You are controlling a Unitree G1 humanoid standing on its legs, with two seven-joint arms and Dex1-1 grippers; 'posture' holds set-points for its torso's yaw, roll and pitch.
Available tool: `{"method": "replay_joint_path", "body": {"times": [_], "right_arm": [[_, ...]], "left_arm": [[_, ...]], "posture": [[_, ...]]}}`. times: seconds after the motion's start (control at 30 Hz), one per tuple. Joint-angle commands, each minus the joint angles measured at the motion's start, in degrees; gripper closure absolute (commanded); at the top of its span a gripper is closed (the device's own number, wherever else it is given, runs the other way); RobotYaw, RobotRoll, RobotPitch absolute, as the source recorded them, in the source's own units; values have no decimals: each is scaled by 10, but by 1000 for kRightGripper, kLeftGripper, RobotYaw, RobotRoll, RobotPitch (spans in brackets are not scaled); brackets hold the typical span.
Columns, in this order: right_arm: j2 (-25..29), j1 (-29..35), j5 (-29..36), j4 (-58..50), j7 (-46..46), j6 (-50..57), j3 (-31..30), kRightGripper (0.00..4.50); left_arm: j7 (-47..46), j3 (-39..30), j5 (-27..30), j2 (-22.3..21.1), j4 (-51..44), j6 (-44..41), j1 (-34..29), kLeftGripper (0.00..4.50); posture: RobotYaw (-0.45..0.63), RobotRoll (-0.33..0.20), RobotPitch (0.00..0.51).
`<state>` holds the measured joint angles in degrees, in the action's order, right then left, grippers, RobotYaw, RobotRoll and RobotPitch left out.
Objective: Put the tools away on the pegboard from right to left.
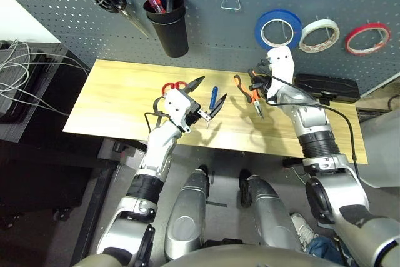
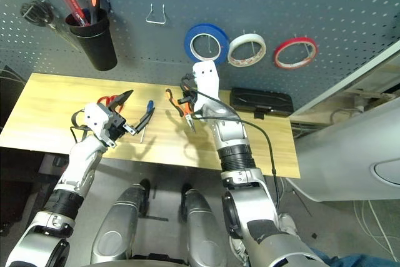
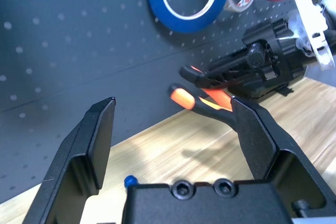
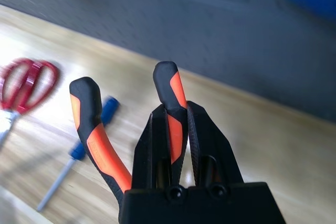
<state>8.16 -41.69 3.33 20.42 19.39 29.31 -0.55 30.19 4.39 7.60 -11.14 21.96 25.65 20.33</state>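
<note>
The blue tape ring [image 1: 278,29] hangs on the pegboard [image 1: 206,35]. My right gripper [image 4: 173,109] is shut on one orange-and-black handle of the pliers [image 1: 245,90]; the other handle [image 4: 93,129] sticks out free. The pliers are over the wooden table, in front of the pegboard below the blue ring. My left gripper [image 1: 211,89] is open and holds nothing, hovering high over the table near the blue-handled screwdriver [image 2: 149,108]. The screwdriver lies on the table, with the red-handled scissors [image 1: 174,85] lying to its left.
White [image 1: 319,34] and red [image 1: 367,37] tape rings hang right of the blue one. A bare metal hook [image 1: 230,1], a black cup [image 1: 167,29] with tools in it and black-handled scissors [image 1: 115,1] are on the board. A black case [image 1: 326,87] lies at the table's back right.
</note>
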Motion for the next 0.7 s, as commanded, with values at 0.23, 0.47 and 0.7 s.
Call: {"method": "replay_joint_path", "body": {"times": [0.23, 0.47, 0.7], "right_arm": [[-12, -39, 13, 16, -20, -74, 18, 4235], [-22, -75, 32, 22, -26, -118, 39, 4235], [-33, -99, 57, 0, -18, -151, 46, 4235]], "left_arm": [[-3, -4, 0, 0, -12, -5, -2, 0], [-7, -5, 0, -1, -19, -10, -4, 0], [-11, -5, -1, -1, -22, -16, 2, 0]], "posture": [[143, 0, 246], [146, 0, 251], [145, 0, 251]]}}
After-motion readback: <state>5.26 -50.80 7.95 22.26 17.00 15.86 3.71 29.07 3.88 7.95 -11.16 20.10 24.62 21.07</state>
